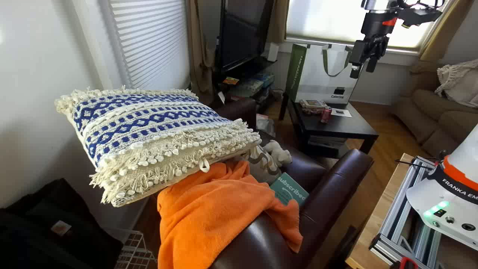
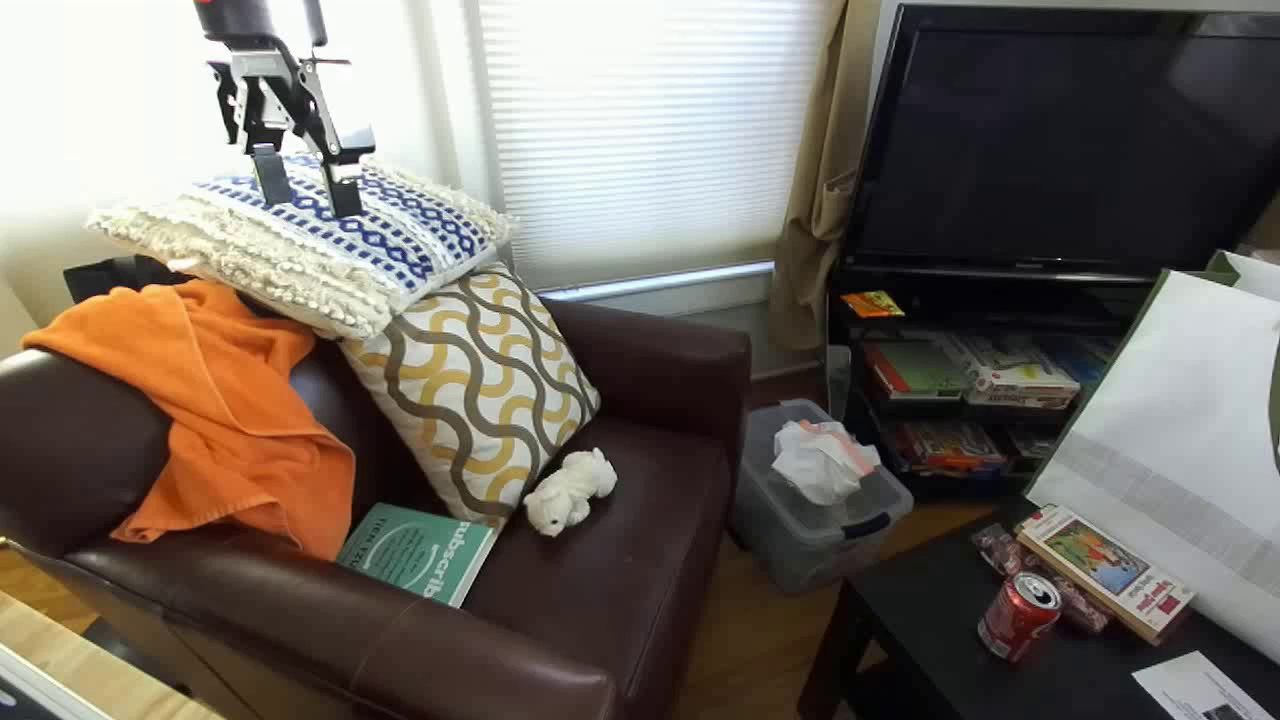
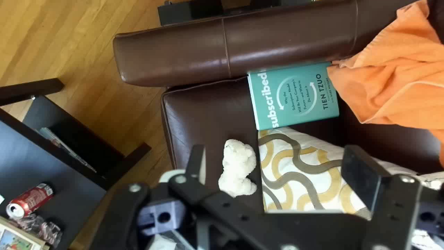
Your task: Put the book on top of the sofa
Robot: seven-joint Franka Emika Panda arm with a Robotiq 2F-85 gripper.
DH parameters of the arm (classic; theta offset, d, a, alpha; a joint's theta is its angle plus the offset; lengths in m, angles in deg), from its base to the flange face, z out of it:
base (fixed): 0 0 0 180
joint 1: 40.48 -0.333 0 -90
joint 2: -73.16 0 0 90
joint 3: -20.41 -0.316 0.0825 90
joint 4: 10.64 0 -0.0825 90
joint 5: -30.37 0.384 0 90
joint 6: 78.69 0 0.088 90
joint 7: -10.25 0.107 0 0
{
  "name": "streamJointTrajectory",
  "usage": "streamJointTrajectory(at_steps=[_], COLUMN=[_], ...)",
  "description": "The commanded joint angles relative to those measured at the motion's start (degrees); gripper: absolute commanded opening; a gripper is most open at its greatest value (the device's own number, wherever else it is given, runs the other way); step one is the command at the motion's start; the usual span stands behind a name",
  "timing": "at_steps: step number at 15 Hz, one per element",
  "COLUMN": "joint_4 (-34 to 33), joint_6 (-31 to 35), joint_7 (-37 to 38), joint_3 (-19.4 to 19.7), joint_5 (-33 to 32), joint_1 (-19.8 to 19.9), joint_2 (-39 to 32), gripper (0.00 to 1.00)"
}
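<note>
Book, "subscribed", "TIEN TZUO", on sofa

The sofa looks smooth, glossy leather, the book smooth paper, the blanket matt, fuzzy cloth, the can shiny metal.

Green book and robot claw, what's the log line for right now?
book: on sofa seat, cover up | gripper: open, empty, apart from book

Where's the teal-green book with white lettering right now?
In the wrist view, the teal-green book lies above and right of centre on the dark brown leather sofa, between its padded arm and the wavy-patterned white pillow, beside the orange cloth.
</note>
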Motion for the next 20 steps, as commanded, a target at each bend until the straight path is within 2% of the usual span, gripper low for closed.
streamJointTrajectory(at_steps=[1, 15, 17, 20], joint_4=[-0.1, -0.1, -0.6, -0.8], joint_6=[-0.1, -0.1, -1.2, 2.7], joint_7=[0.1, 0.1, -4.2, -13.3], joint_3=[0.3, 0.3, 0.4, 1.4], joint_5=[-0.1, -0.1, -1.8, -2.4], joint_1=[-0.3, -0.3, -1.2, -3.3], joint_2=[0.0, 0.0, -1.9, -6.5], gripper=[1.00, 1.00, 1.00, 1.00])
